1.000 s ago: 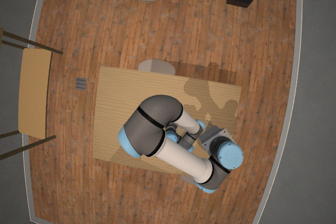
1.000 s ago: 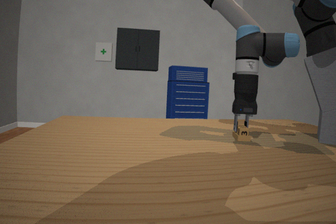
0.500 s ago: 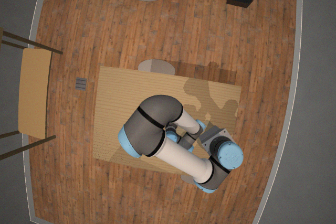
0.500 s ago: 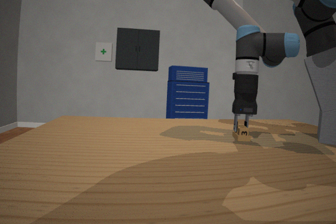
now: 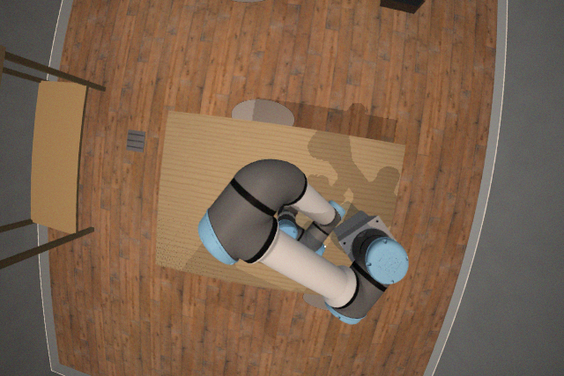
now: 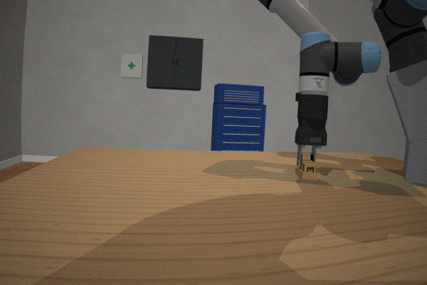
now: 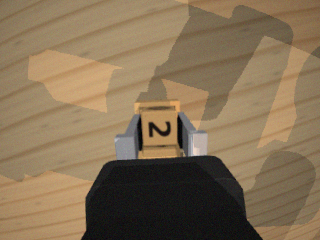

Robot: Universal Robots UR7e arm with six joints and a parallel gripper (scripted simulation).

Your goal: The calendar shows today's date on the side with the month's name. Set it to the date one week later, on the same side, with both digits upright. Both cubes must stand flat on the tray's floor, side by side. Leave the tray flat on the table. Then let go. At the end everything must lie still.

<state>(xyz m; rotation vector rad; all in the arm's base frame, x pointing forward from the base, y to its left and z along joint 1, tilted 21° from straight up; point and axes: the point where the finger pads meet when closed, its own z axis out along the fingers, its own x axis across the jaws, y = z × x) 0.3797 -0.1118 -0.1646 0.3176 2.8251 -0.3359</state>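
Observation:
My gripper (image 6: 306, 163) (image 7: 159, 124) points straight down, its two fingers pressed on either side of a small wooden date cube (image 6: 310, 168) (image 7: 159, 129). The cube shows a 2 on top in the wrist view and a 3 on its side in the exterior view. It sits low in the small wooden tray (image 6: 302, 175) (image 7: 156, 105), whose rim shows beyond and in front of it. I cannot make out a second cube or the month's name. In the top view the arm hides the gripper, the cube and the tray.
The wooden table (image 5: 204, 158) (image 6: 137, 205) carries the tray near its right side, close to the grey robot base (image 5: 359, 226) (image 6: 410, 137). A blue drawer cabinet (image 6: 237, 117) stands against the far wall. A wooden bench (image 5: 56, 153) stands left of the table.

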